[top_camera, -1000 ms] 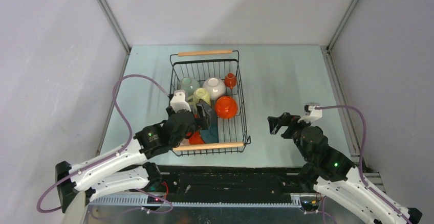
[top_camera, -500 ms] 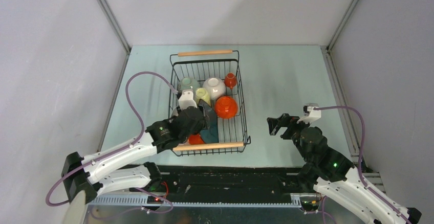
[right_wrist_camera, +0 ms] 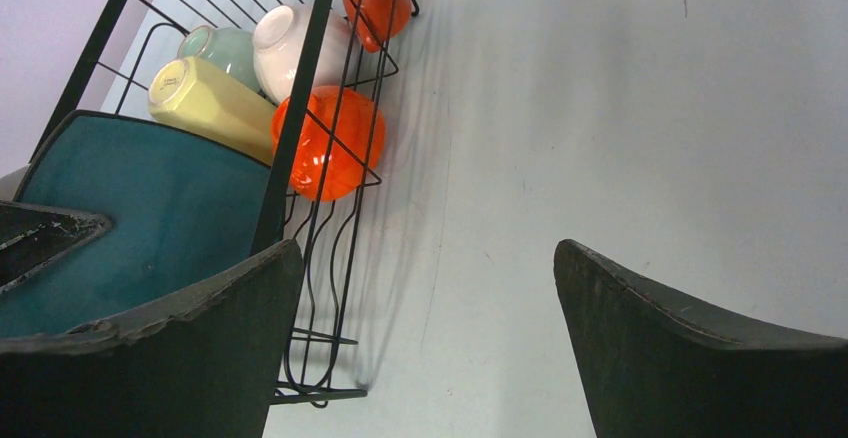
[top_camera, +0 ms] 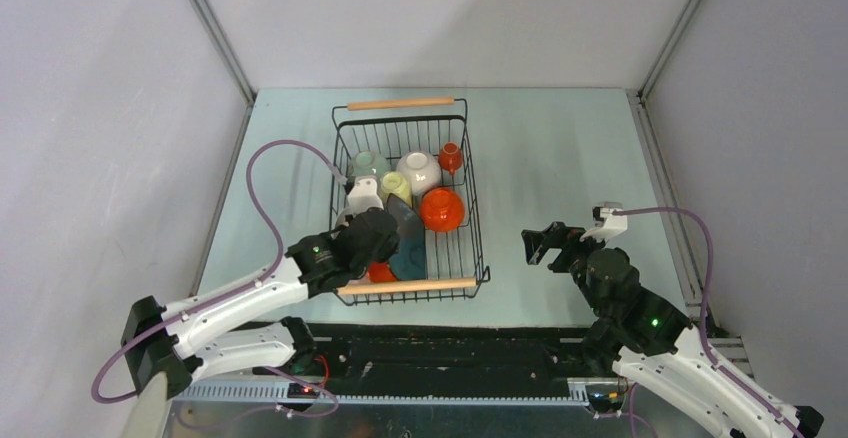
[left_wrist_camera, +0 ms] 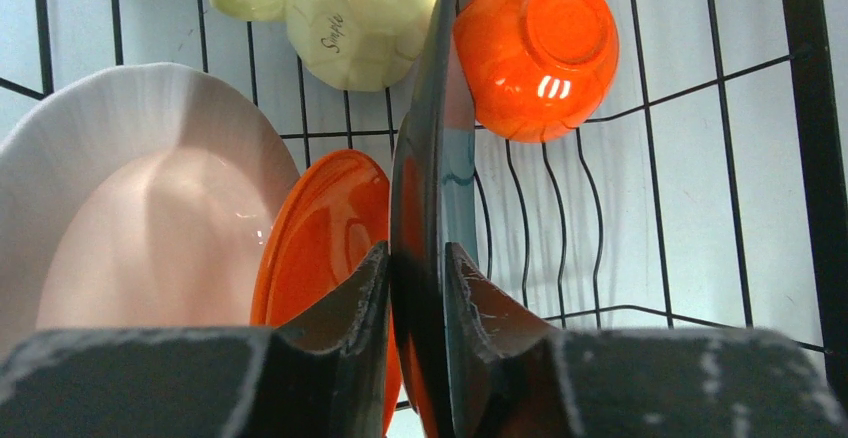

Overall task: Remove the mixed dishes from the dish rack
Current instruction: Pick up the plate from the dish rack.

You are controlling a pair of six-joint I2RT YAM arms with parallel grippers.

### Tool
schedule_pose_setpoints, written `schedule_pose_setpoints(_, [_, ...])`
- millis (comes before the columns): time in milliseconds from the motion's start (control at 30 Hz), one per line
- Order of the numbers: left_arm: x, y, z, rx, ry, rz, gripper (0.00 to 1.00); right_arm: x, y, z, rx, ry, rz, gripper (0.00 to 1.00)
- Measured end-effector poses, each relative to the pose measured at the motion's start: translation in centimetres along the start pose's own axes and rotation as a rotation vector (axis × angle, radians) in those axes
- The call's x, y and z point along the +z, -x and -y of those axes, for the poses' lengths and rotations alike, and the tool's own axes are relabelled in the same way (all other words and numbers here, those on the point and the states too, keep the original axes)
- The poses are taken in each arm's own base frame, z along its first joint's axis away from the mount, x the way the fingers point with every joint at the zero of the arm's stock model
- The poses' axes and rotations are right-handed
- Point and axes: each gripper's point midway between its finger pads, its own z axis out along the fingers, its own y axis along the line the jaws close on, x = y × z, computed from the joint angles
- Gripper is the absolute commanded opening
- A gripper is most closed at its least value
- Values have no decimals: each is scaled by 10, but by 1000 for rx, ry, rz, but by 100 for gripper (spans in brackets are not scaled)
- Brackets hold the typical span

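Pinching thin, glossy square teal plate (left_wrist_camera: 430, 198)

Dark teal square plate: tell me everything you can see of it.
The dark teal square plate is glossy, ceramic-looking, with rounded corners. It stands on edge at the near end of the dish rack, the orange plate close beside it, its far edge between the pale yellow mug and orange bowl. The left gripper pinches its rim, one finger on each face.
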Motion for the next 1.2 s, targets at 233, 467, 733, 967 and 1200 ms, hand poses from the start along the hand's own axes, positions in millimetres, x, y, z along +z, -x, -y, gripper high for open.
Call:
schedule_pose_setpoints(233, [0, 2, 1, 11, 14, -11, 7, 0, 0, 0, 0, -1, 0, 100])
schedule_pose_setpoints(467, [-3, 3, -3, 30, 33, -19, 0, 0, 0, 1, 0, -4, 2, 100])
schedule_pose_setpoints(733, [-18, 13, -6, 30, -3, 3, 0, 1, 2, -1, 4, 1, 7, 100])
schedule_pose_setpoints(967, [-36, 29, -7, 7, -54, 60, 0, 1, 4, -3, 10, 9, 17, 100])
schedule_pose_setpoints(1200, [-52, 49, -5, -78, -130, 161, 0, 0, 7, -18, 11, 82, 14, 100])
